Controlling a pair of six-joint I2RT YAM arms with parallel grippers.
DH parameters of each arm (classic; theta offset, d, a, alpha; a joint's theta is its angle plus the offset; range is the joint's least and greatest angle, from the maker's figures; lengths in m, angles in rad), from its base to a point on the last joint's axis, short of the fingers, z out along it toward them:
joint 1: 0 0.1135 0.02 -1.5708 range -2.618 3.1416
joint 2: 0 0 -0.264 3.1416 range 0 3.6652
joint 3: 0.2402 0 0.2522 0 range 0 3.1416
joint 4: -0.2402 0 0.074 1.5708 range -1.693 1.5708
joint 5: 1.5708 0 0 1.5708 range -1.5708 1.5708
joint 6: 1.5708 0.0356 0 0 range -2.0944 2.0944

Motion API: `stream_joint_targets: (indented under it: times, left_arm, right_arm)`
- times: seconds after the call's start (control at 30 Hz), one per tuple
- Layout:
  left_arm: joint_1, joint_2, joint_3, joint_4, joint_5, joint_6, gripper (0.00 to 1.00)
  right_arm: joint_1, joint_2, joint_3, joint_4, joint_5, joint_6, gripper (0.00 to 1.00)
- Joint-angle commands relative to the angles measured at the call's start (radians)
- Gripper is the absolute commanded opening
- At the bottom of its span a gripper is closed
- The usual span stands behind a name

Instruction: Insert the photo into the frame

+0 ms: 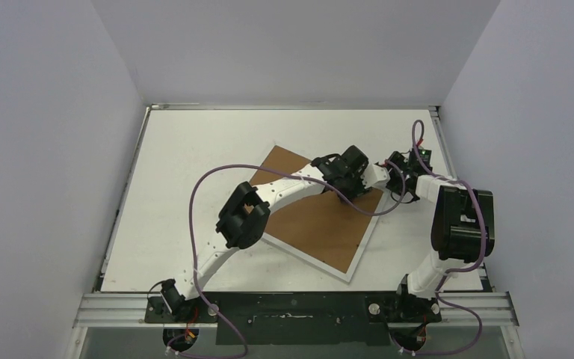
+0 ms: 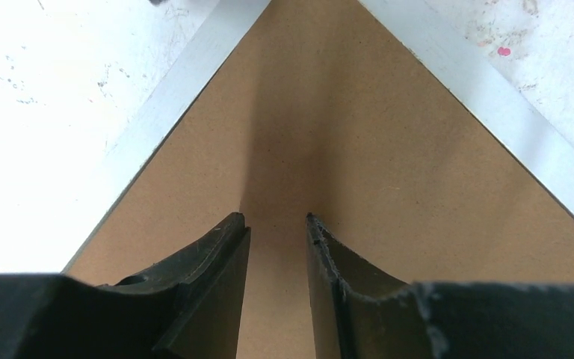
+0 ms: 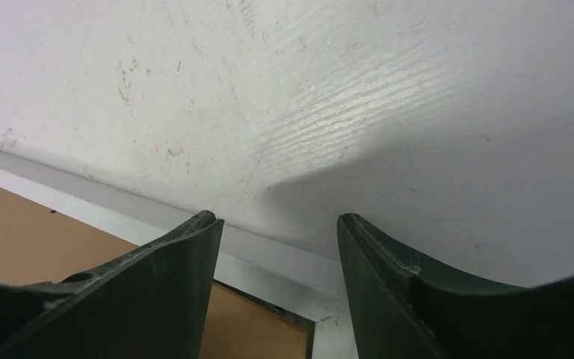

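Observation:
The frame [image 1: 362, 253] lies face down and turned like a diamond, its brown board [image 1: 315, 223] on top. The photo is out of view. My left gripper [image 1: 344, 187] hovers over the board near its far right part. In the left wrist view the left gripper [image 2: 274, 218] stands open by a narrow gap, only bare board [image 2: 329, 127] between its fingers and the frame's white rim [image 2: 478, 82] converging ahead. My right gripper [image 1: 390, 173] sits at the frame's right corner. In its wrist view it [image 3: 276, 217] is open, the white rim [image 3: 269, 258] passing between its fingers.
The white table [image 1: 194, 149] has a raised metal rim at the back and sides, and grey walls close it in. Purple cables [image 1: 202, 187] loop over both arms. A small pink speck [image 2: 503, 51] lies on the tabletop beyond the frame's edge.

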Motion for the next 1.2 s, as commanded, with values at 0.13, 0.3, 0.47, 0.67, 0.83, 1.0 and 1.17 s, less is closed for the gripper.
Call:
stream_joint_targets:
  times: [0.13, 0.3, 0.47, 0.67, 0.83, 1.0, 1.17]
  left_arm:
    - [0.018, -0.138, -0.223, 0.056, -0.084, 0.121, 0.31]
    - [0.058, -0.246, -0.381, 0.051, -0.090, 0.151, 0.31]
    - [0.068, -0.336, -0.487, 0.001, -0.067, 0.155, 0.30]
    - [0.053, -0.439, -0.620, 0.001, -0.001, 0.152, 0.28]
    - [0.050, -0.471, -0.627, -0.066, 0.072, 0.123, 0.28]
    - [0.023, -0.484, -0.632, -0.086, 0.062, 0.103, 0.28]
    - [0.008, -0.463, -0.638, -0.047, 0.040, 0.081, 0.28]
  right_arm:
    - [0.094, -0.035, -0.147, -0.020, -0.038, -0.001, 0.57]
    - [0.177, -0.129, -0.307, 0.003, -0.075, 0.034, 0.54]
    - [0.248, -0.249, -0.452, 0.003, -0.129, 0.079, 0.53]
    - [0.310, -0.349, -0.527, -0.033, -0.157, 0.101, 0.54]
    - [0.326, -0.340, -0.514, -0.036, -0.185, 0.097, 0.54]
    - [0.330, -0.311, -0.495, -0.035, -0.218, 0.077, 0.53]
    - [0.330, -0.290, -0.498, -0.038, -0.230, 0.055, 0.50]
